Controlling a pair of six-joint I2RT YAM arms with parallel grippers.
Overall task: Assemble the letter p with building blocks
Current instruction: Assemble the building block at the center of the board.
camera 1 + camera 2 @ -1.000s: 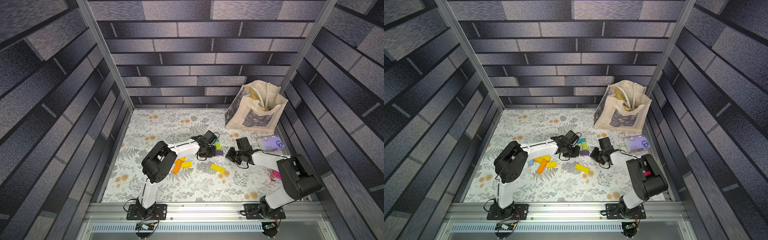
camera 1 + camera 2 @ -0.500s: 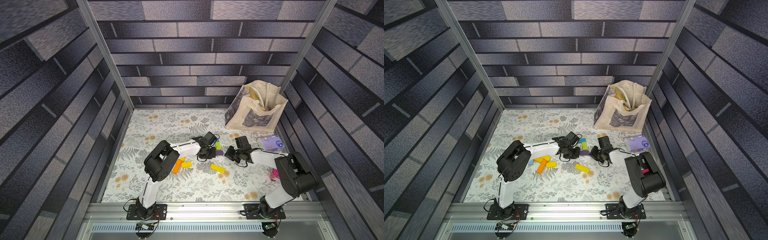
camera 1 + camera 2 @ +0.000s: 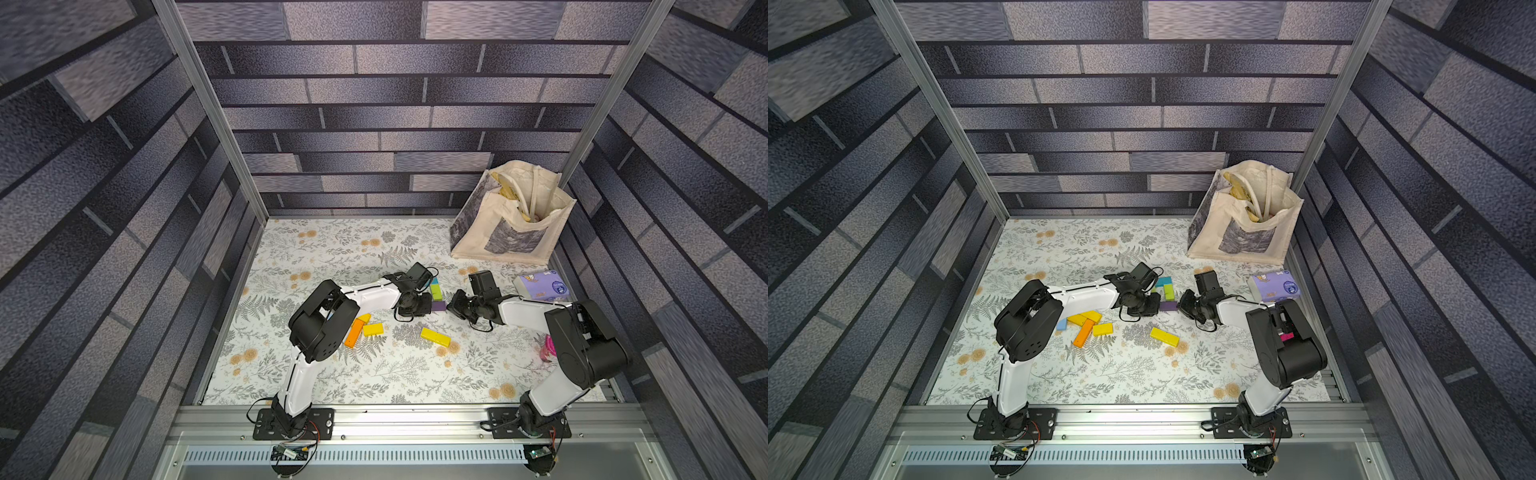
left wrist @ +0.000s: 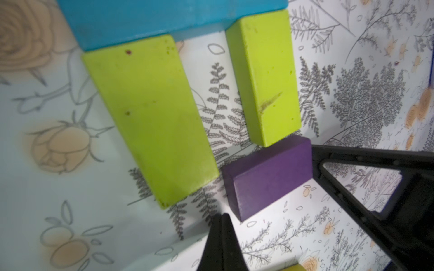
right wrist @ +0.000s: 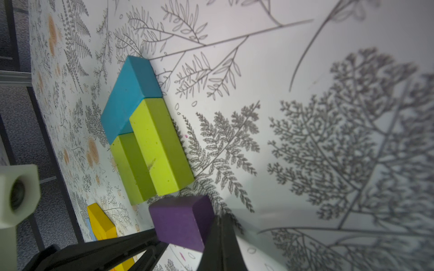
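Table (image 3: 332,249): we see a floral sheet covering it.
Bag (image 3: 515,224): stands in the far right corner.
Tissue pack (image 3: 540,284): by the right edge, nearer the front than the bag.
Left gripper (image 4: 222,218): jaws pressed together, gripping nothing; tip just beside the purple block (image 4: 267,176).
Right gripper (image 5: 220,220): likewise closed and empty, tip against that block's opposite end.
Teal block (image 4: 164,21): mid-table; long lime block (image 4: 152,117) and short lime block (image 4: 267,79) butt against its side.
Purple block: touches the short lime block's free end.
Yellow block (image 3: 435,336), orange block (image 3: 354,332): loose, nearer the front edge.
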